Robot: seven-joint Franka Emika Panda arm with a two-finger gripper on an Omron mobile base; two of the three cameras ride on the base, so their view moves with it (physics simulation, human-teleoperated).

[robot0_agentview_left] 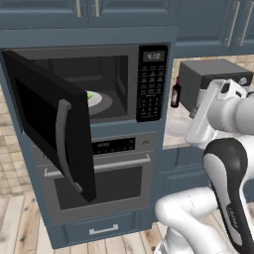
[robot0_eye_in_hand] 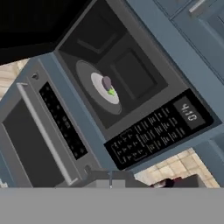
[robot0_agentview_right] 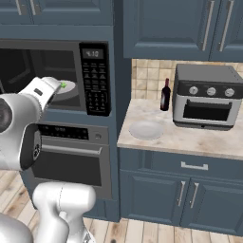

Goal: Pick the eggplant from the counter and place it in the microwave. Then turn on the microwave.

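Inside, eggplant (robot0_eye_in_hand: 107,84) apparently on microwave (robot0_eye_in_hand: 131,87) turntable, door open.

Microwave (robot0_agentview_left: 106,84) cavity open in front; swung door (robot0_agentview_left: 52,124) blocks left approach; eggplant (robot0_eye_in_hand: 107,84) on turntable

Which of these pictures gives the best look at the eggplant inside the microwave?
The hand view: the eggplant lies whole on the white plate. The left base view shows just its green end past the open door; the right base view only a green speck.

Flat even rendered light, no glare. Microwave (robot0_agentview_left: 99,84) cavity dim, shadowed. Soft low-resolution edges throughout; hand view tilted, slightly blurred.
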